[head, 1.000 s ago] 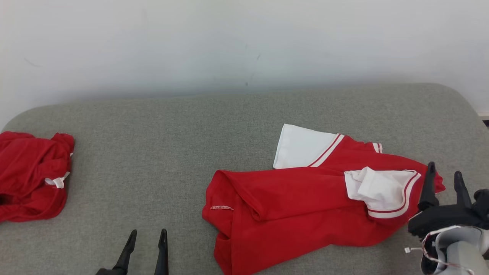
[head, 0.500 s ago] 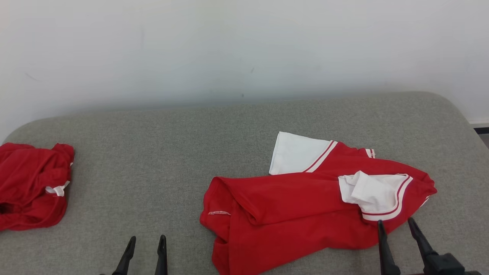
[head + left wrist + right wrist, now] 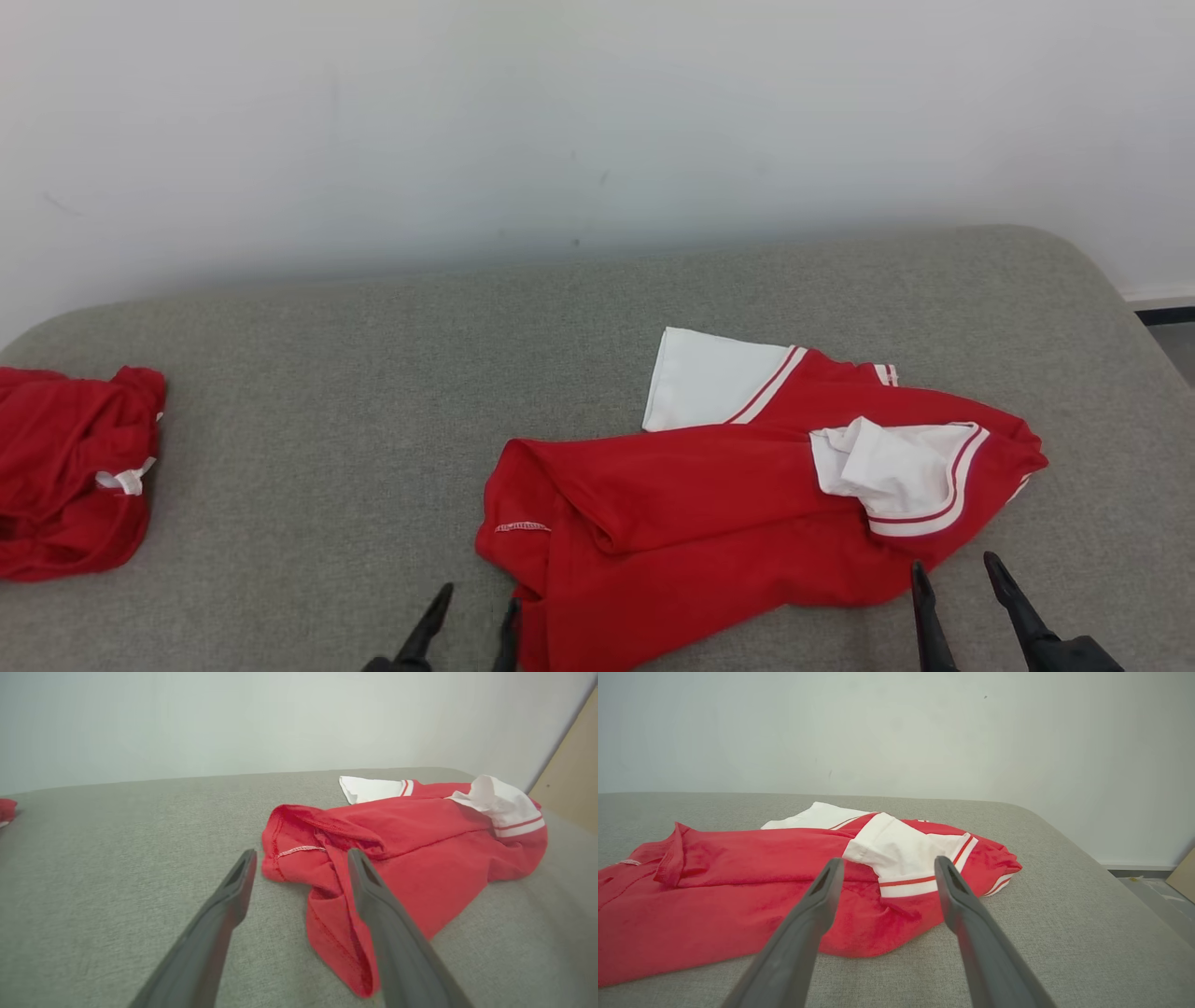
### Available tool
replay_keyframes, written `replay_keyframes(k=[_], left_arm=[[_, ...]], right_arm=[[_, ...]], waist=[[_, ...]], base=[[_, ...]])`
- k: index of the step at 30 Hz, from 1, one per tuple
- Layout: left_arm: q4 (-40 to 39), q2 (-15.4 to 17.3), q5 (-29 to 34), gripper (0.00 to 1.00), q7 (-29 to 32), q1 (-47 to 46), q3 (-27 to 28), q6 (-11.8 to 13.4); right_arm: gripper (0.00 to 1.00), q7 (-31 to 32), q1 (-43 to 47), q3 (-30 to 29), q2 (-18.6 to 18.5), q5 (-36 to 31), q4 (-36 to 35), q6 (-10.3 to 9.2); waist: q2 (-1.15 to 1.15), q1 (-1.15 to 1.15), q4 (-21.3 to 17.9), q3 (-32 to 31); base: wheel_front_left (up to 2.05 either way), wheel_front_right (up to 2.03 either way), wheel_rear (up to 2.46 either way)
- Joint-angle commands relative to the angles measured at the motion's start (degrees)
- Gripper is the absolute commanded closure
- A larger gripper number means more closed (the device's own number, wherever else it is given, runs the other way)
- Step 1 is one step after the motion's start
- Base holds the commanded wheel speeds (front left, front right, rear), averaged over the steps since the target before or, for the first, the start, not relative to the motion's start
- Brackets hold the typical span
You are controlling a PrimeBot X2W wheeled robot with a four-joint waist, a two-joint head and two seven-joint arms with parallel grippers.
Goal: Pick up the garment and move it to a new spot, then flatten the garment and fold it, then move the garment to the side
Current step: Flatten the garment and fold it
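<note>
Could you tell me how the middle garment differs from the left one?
The middle garment lies spread out with white sleeves showing; the left garment is bunched, almost all red. The middle garment covers more cushion than the left garment. Both are red with white trim.

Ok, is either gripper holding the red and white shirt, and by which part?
Nothing is held. The left gripper and right gripper both have open jaws, poised by the near edge of the red and white shirt.

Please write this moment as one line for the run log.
phase: pre-grasp | left gripper: open, by garment lower-left edge | right gripper: open, by its white-sleeve end | other red cloth: far left | nothing held
</note>
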Motion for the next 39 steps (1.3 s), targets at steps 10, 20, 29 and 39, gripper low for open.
replay_keyframes(k=[10,20,29,39], left_arm=[[12.5,0.1,-5.0,0.0,4.6,-13.3,-14.6,-0.3],[21.8,0.1,-4.8,0.0,8.3,-22.3,-22.4,9.5],[26.0,0.1,-7.0,0.0,11.1,-26.6,-26.5,11.6],[28.7,0.1,-11.8,0.0,14.7,-29.8,-27.5,12.7]], right_arm=[[0.0,0.6,-0.3,0.9,0.2,1.7,-0.1,0.05],[0.0,0.4,-1.1,0.9,0.4,2.2,-0.3,0.05],[0.0,0.0,-1.1,0.9,0.4,3.0,0.5,0.05],[0.0,-0.3,-1.6,1.2,0.4,4.2,1.2,0.05]], waist=[[0.0,0.0,-4.6,1.1],[0.0,0.0,-9.4,2.7],[0.0,0.0,-9.8,3.2],[0.0,0.0,-9.1,3.2]], base=[[0.0,0.0,0.0],[0.0,0.0,0.0],[0.0,0.0,0.0],[0.0,0.0,0.0]])
